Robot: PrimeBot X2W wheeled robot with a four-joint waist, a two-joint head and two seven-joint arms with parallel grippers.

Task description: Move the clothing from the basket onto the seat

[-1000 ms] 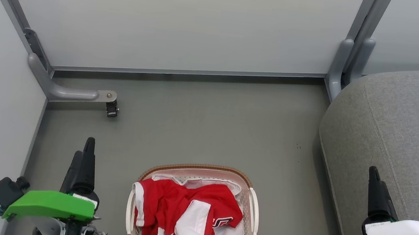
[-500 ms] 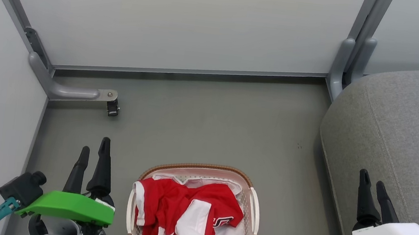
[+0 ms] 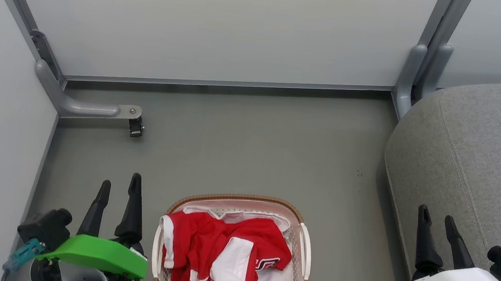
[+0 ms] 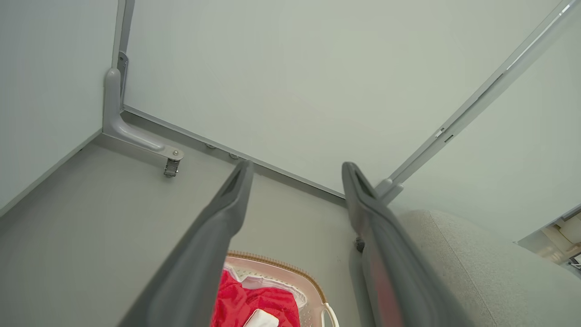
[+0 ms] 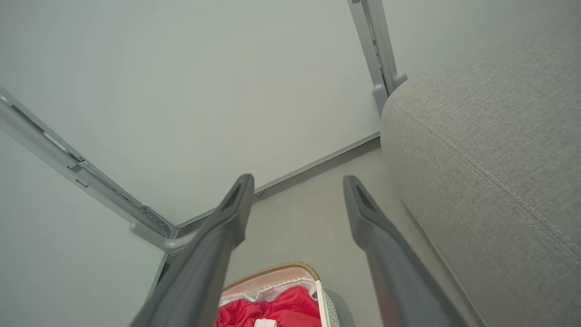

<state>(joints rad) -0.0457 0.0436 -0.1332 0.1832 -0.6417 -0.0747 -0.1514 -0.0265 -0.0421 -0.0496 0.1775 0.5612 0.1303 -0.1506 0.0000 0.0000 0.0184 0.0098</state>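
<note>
All clothing (image 3: 201,243), between left hand (image 3: 121,181), right hand (image 3: 436,213)

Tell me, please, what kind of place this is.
Probably a partitioned test bay, not a home: pale panels on grey metal frames, a bare grey floor, and a basket of clothing near a seat.

Clothing (image 3: 222,260) heaped in basket (image 3: 303,255), seat (image 3: 479,157) right

left gripper (image 3: 121,181) parted, right gripper (image 3: 437,214) parted
</note>
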